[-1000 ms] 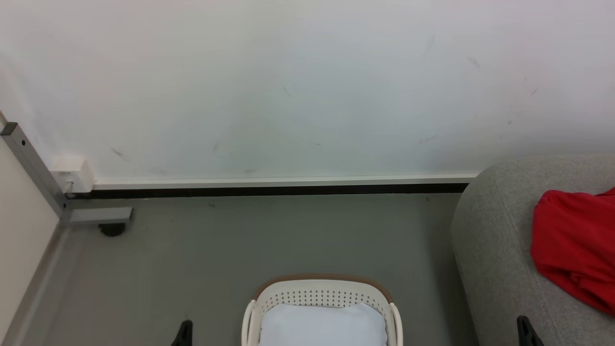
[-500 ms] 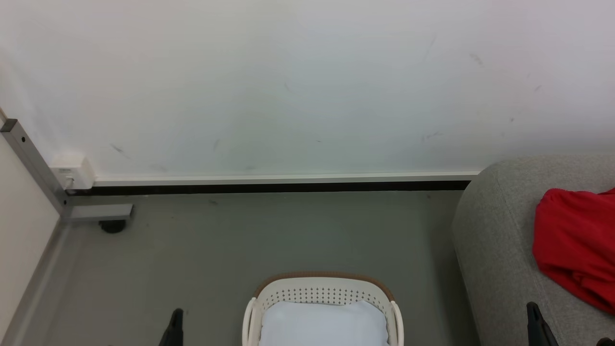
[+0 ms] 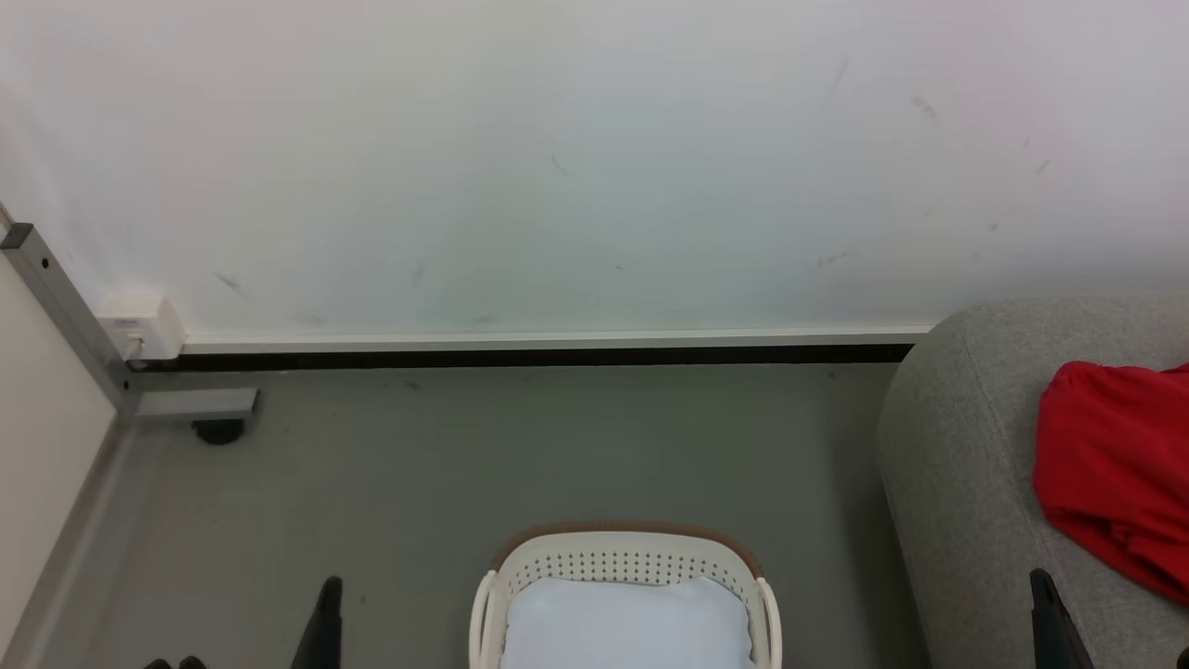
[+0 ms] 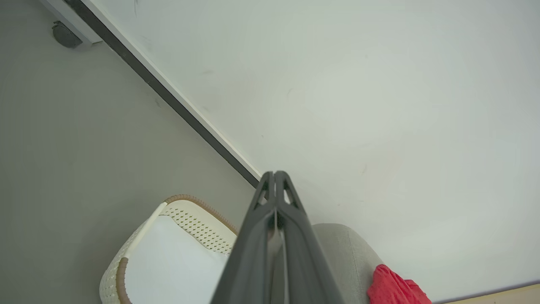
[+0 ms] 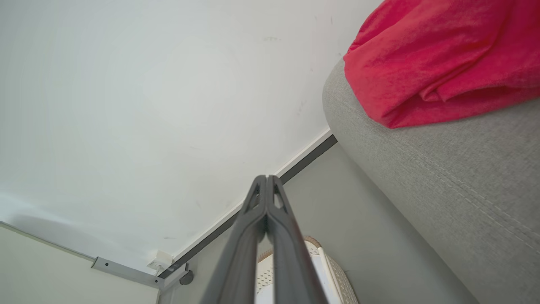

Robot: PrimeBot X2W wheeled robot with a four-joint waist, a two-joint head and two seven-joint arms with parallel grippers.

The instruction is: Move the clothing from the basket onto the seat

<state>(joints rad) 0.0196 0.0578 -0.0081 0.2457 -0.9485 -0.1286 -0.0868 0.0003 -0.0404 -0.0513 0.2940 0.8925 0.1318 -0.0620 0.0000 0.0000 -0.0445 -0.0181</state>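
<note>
Grey floor (image 3: 557, 446) | white wall (image 3: 557, 139) | red clothing (image 3: 1115, 465) on seat (image 3: 957, 465) | left fingers (image 4: 253, 253), right fingers (image 5: 247, 253) pressed together

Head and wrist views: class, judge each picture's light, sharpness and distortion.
Head view: soft, even light, no hard shadows, the skirting runs straight. Left wrist view: the shut left gripper looms oversized, softening toward the bottom edge. Right wrist view: the seat weave is crisp, the red garment vivid and slightly soft.

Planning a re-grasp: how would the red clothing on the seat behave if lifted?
The red clothing lies in soft folds, so it would probably droop limply. It looks thin, likely light. It sits near the seat edge, so a push might slide it off.
</note>
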